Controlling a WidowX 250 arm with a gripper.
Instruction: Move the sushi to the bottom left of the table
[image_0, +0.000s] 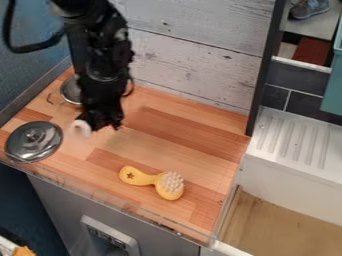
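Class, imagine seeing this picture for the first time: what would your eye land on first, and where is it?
Probably the black robot arm, coming down from the upper left over the wooden counter. Next, the bright yellow brush, low in the middle, then the shiny metal lid at the left.

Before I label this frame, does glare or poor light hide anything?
Camera view: small bright glints on the metal lid, but its outline is readable; the black arm is so dark that its parts merge; the yellow brush is evenly lit.
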